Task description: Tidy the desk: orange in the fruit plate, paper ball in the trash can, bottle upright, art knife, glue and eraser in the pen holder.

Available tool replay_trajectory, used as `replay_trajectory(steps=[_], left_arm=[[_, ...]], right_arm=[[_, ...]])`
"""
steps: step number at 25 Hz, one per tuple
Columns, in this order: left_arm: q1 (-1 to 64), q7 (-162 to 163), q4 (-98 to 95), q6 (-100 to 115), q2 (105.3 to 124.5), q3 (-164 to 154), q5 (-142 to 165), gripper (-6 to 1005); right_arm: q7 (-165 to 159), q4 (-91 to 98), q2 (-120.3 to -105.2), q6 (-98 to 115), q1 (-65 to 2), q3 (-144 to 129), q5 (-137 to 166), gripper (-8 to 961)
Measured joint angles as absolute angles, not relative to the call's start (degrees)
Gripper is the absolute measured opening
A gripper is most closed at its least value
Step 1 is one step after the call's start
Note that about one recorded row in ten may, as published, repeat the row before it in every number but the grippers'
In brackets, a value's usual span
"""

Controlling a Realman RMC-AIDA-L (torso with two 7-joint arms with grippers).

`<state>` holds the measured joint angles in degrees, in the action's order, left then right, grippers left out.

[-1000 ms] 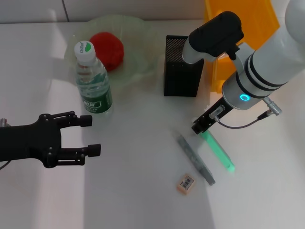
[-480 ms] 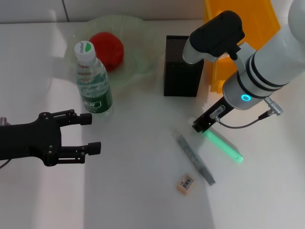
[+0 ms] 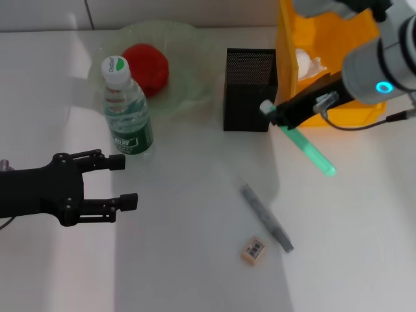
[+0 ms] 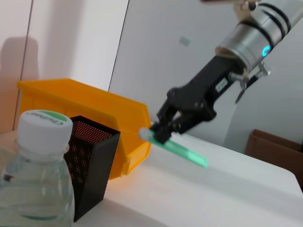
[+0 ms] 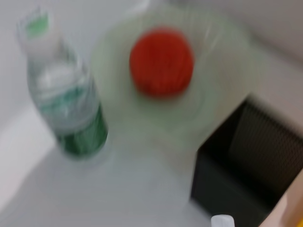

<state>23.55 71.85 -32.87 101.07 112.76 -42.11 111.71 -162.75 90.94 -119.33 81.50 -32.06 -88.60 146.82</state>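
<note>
The right gripper has lifted the green glue stick from the desk; clamped by its cap, it slants down-right beside the pen holder, centre-right. The left gripper waits open, lower left.

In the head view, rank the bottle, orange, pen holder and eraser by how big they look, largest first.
1. bottle and pen holder: look about alike, so no ranking between them.
2. orange, partly hidden behind the bottle.
3. eraser, clearly the smallest.
</note>
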Motion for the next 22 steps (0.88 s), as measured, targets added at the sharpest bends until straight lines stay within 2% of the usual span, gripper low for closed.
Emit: replay_trajectory(steps=[4, 9, 13, 14, 22], left_arm=[[23.55, 71.94, -32.86, 101.15, 112.76, -42.1, 111.7, 846], [23.71, 71.99, -32.79, 101.14, 113.0, -42.1, 111.63, 846], [24.0, 72.09, -32.78, 101.04, 113.17, -42.1, 111.68, 846], [24.06, 72.3, -32.78, 101.0, 113.21, -42.1, 111.69, 846], [24.07, 72.68, -32.78, 100.76, 113.21, -42.04, 111.45, 846]], right_arm=[[-157.31, 102.2, -119.51, 75.95, -24.56, -81.67, 136.99, 184], [-141.35, 96.64, -119.49, 61.36, -18.66, -79.76, 115.82, 194], [-126.72, 88.31, -119.54, 53.52, -17.09, -80.27, 102.12, 201], [-116.29, 80.92, -119.52, 51.3, -17.21, -80.12, 90.54, 203], [-89.05, 59.34, -119.27, 54.25, -20.35, -77.11, 63.72, 219]])
